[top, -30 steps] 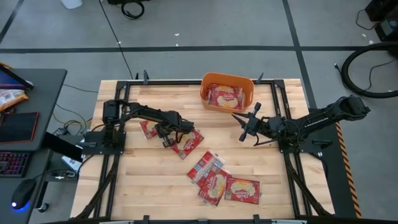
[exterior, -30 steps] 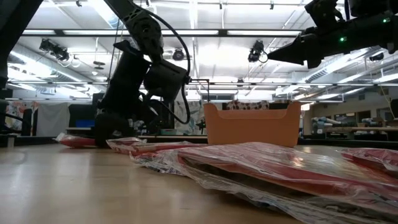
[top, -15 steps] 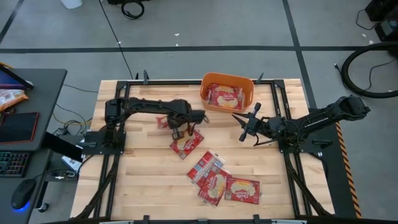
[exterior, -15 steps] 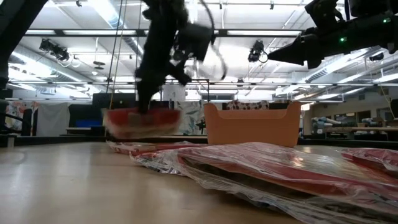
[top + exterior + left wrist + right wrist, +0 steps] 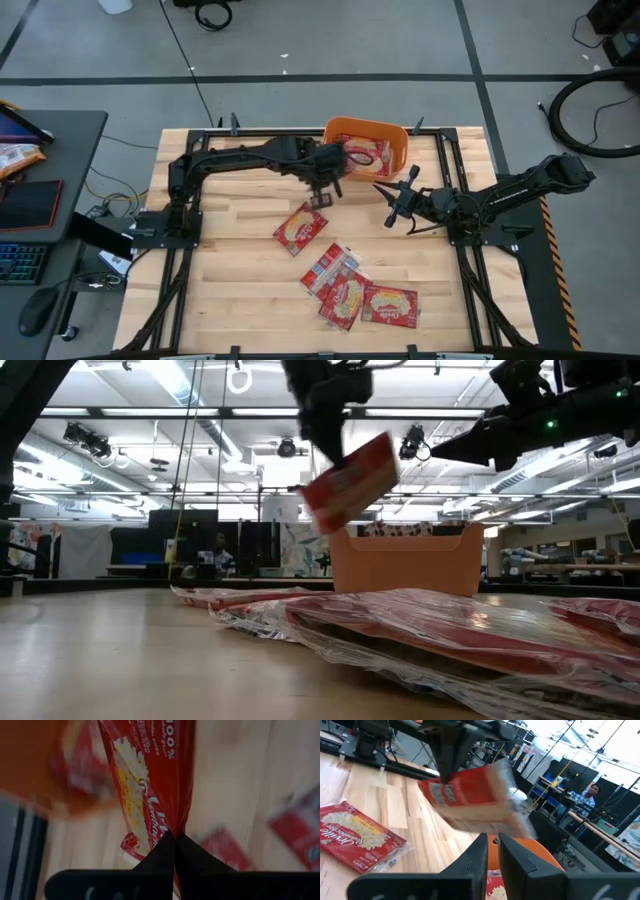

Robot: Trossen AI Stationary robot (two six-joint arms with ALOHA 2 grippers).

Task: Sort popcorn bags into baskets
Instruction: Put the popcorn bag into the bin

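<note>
My left gripper [image 5: 324,184] [image 5: 175,839] is shut on a red popcorn bag [image 5: 352,482] [image 5: 150,780], raised by the left end of the orange basket [image 5: 398,160] [image 5: 405,562]. Another bag [image 5: 364,155] lies inside the basket. One bag [image 5: 300,228] lies flat at mid-table, and three overlapping bags [image 5: 355,290] lie flat toward the near edge. My right gripper [image 5: 392,205] [image 5: 493,842] hovers above the table right of centre, empty, its fingers a narrow gap apart. My left gripper pinches the bag between its two fingers at one edge [image 5: 174,826], coming from above and pointing down. The bag is lifted clear of the table and hangs tilted below the fingers, with a crease running away from the pinch.
Black frame rails [image 5: 180,260] run along the table's left and right sides. A desk with a keyboard and an orange snack bag [image 5: 18,155] stands beyond the left edge. Bare wood lies at the near left. A person [image 5: 592,790] sits in the room behind.
My left gripper took one bag off the table's left-centre, lifted it and swung it toward the far right, up to the basket's left end. The bag went from lying flat to hanging tilted high in the air. The neighbouring bag at mid-table stayed where it was.
</note>
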